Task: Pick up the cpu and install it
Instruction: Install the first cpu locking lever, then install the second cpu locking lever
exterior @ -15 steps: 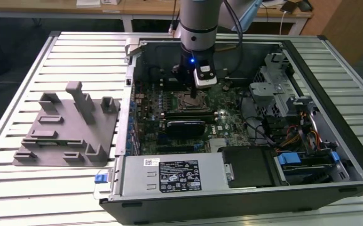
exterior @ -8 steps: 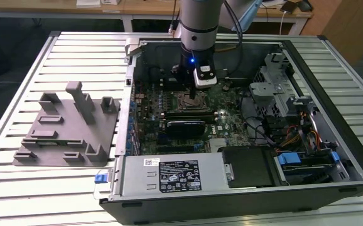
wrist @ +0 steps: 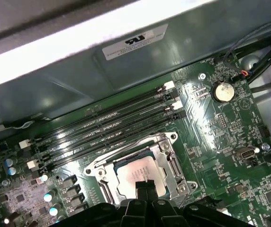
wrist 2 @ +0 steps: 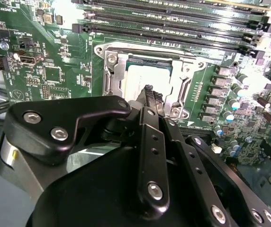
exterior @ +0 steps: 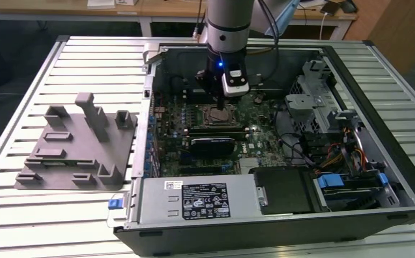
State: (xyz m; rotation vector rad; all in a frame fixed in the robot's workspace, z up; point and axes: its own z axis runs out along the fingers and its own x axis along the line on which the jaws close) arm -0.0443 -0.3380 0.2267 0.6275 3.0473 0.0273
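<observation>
The cpu [wrist: 136, 171], a flat square chip with a silver-grey top, lies level inside the metal-framed socket [wrist: 174, 164] on the green motherboard; it also shows in the second wrist view [wrist 2: 139, 78]. My gripper [wrist: 145, 189] hangs right over it, its black fingers pressed together, their tips [wrist 2: 148, 91] at one edge of the chip. Whether the tips touch the chip I cannot tell. In the exterior view the gripper [exterior: 224, 103] points straight down into the open computer case over the socket [exterior: 219, 114].
Memory slots [wrist: 107, 127] run alongside the socket. The case [exterior: 379, 161] holds a power supply [exterior: 193, 200], a drive cage [exterior: 314, 105] and cable bundles toward the exterior view's right. A grey plastic fixture block [exterior: 78, 146] stands on the slatted table [exterior: 21, 215] at the exterior view's left.
</observation>
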